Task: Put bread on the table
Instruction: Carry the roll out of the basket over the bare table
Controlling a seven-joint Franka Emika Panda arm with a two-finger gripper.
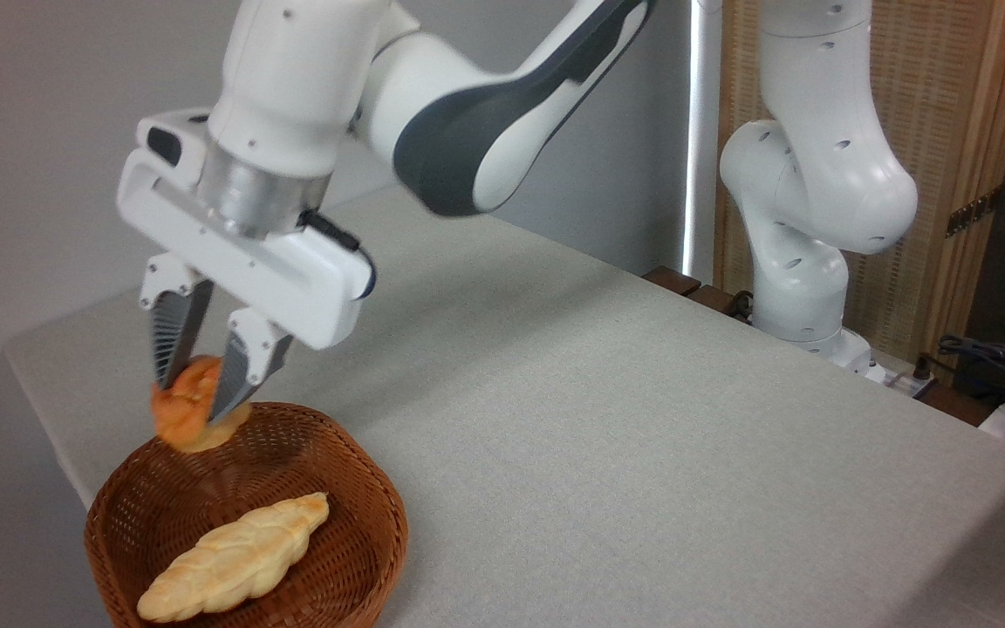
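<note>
The small orange-brown glossy bread [188,415] hangs in the air just above the far rim of the brown wicker basket [354,558]. My gripper [199,397] is shut on it, its two ribbed fingers [173,336] pinching the bun from either side. The bun's top is partly hidden between the fingers. The grey-beige table [607,453] stretches away to the right of the basket.
A long pale braided loaf [232,558] lies in the basket at the table's near left corner. The arm's white base [808,288] stands at the table's far right edge, with cables [991,362] and a wooden screen [947,131] behind it.
</note>
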